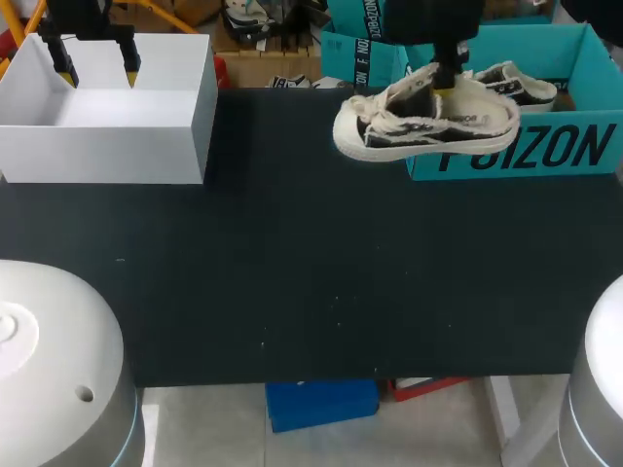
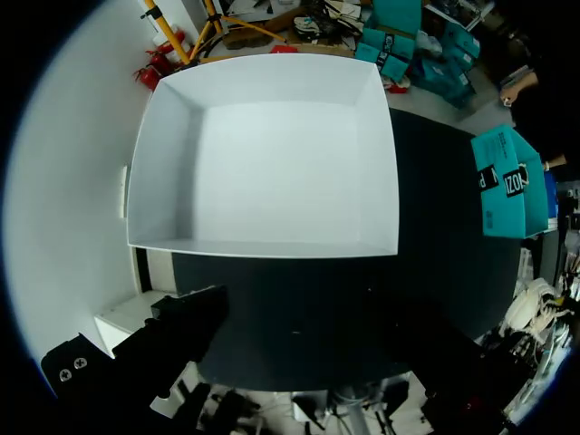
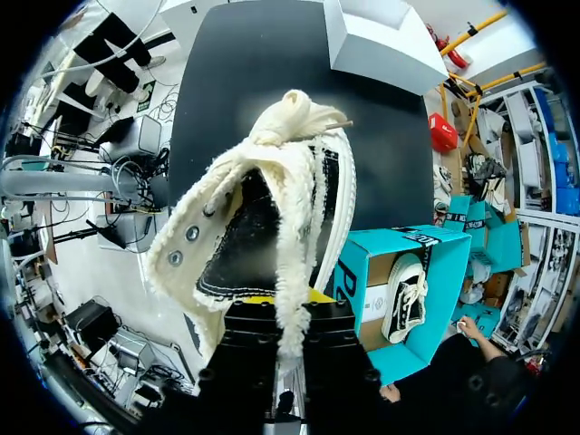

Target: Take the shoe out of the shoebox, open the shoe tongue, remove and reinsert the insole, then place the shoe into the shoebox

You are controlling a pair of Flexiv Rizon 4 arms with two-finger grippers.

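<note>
A cream and black canvas shoe (image 1: 428,122) hangs in the air over the table's back right, just in front of the teal shoebox (image 1: 516,151). My right gripper (image 1: 444,86) is shut on the shoe's collar from above. In the right wrist view the shoe (image 3: 263,217) hangs from the gripper (image 3: 281,313) with its open top toward the camera, with its laces bunched at the toe. A second matching shoe (image 1: 516,83) lies inside the shoebox (image 3: 390,263). My left gripper (image 1: 97,68) stands open over the white box (image 1: 107,126) with nothing between its fingers.
The white open box (image 2: 272,163) stands at the table's back left and its inside is bare. The black tabletop (image 1: 292,282) stretches between the two boxes and toward the front edge. The white box (image 3: 381,41) lies ahead of the held shoe's toe.
</note>
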